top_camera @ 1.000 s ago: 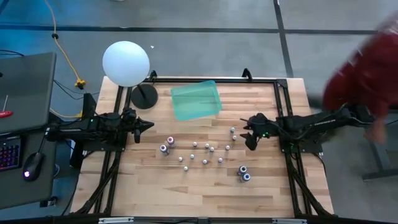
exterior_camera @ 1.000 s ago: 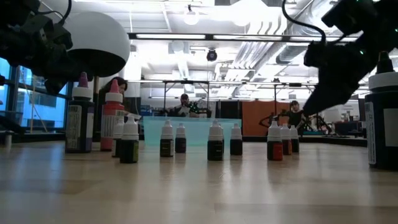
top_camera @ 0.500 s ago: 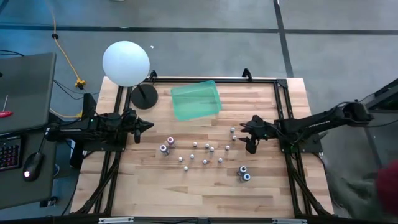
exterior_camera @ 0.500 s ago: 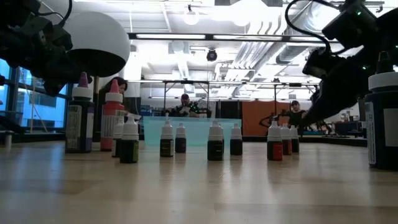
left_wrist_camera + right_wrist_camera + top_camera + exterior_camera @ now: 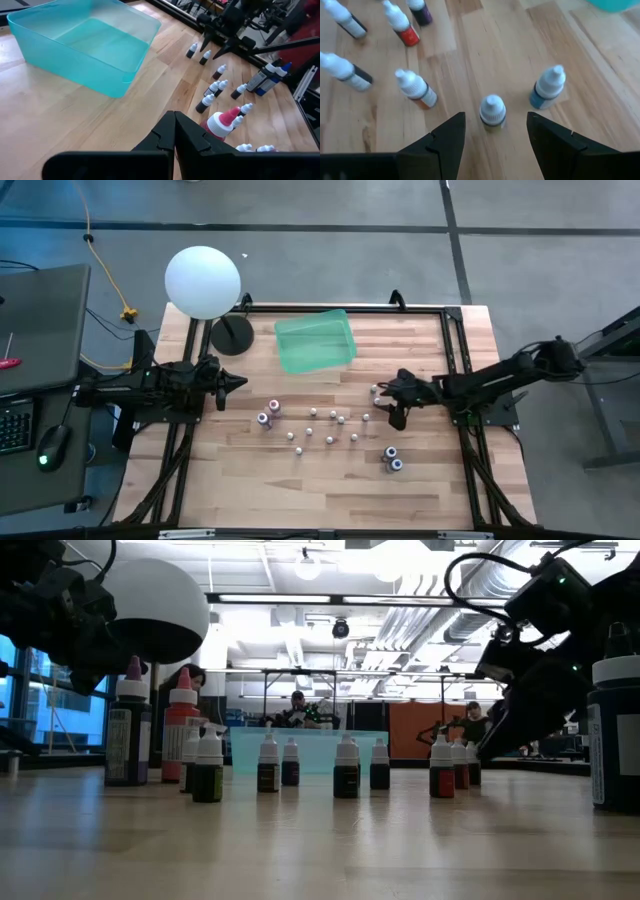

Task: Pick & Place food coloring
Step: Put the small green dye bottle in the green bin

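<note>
— Where's the right claw point(image 5: 392, 406)?

— Over the desk point(image 5: 420, 480), fingers spread wide and holding nothing, with one food coloring bottle point(image 5: 492, 112) upright between them.

— And the other bottles point(image 5: 320, 426)?

— Standing scattered mid-desk, near the teal bin point(image 5: 315, 340).

— The left claw point(image 5: 232, 383)?

— Pinched together, empty, by the desk's left edge.

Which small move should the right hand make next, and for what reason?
Probably lower a little and close. The right hand is open, its fingers standing either side of a small white-capped bottle that is upright on the table and not yet gripped. A blue-bodied bottle stands close beside it, so descend straight.
</note>
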Tool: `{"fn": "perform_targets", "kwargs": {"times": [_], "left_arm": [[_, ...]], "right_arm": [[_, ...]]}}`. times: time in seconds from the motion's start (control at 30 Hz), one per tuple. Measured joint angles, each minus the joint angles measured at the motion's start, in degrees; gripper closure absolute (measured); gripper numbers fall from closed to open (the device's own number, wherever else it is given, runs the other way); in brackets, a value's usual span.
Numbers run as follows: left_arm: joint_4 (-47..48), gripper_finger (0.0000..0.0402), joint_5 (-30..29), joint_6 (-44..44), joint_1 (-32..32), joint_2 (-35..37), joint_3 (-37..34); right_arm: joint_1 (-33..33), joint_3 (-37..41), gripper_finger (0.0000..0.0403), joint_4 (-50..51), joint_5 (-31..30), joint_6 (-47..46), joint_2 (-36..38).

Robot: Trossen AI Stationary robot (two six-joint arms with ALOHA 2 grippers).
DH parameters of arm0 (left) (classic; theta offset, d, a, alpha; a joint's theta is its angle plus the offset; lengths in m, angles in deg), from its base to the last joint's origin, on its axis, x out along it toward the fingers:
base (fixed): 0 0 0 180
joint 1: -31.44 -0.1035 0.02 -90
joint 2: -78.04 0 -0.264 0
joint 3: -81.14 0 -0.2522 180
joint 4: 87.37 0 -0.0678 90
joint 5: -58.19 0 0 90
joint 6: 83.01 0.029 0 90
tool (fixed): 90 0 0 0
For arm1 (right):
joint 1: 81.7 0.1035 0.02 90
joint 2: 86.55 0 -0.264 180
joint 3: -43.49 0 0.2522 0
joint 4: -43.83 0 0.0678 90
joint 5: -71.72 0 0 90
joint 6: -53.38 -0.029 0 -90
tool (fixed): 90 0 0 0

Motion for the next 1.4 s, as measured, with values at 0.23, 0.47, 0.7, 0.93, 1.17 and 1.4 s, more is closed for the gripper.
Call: {"fn": "perform_targets", "kwargs": {"times": [0.23, 0.47, 0.7, 0.93, 1.17, 1.4], "left_arm": [[0.0, 0.0401, 0.0, 0.0, 0.0, 0.0, 0.0], [0.0, 0.0401, 0.0, -0.1, 0.0, 0.0, 0.0], [0.0, 0.0401, -0.1, -0.1, 0.0, 0.0, 0.0], [0.0, 0.0401, -0.2, -0.1, 0.0, 0.0, 0.0], [0.0, 0.0401, -0.2, -0.1, 0.0, 0.0, 0.0], [0.0, 0.0401, -0.1, -0.1, 0.0, 0.0, 0.0]], "right_arm": [[0.0, 0.0, 0.0199, -3.6, 0.1, 0.0, -3.2], [0.0, 0.0, 0.0199, -6.7, 0.2, -0.2, -5.3], [0.0, 0.0, 0.0218, -6.7, 0.3, -1.5, -6.1], [0.0, 0.0, 0.0281, -6.8, 0.5, -1.7, -6.1], [0.0, 0.0, 0.0323, -7.0, 1.4, -1.7, -6.1], [0.0, -0.2, 0.0325, -7.0, 1.4, -1.7, -6.1]]}}
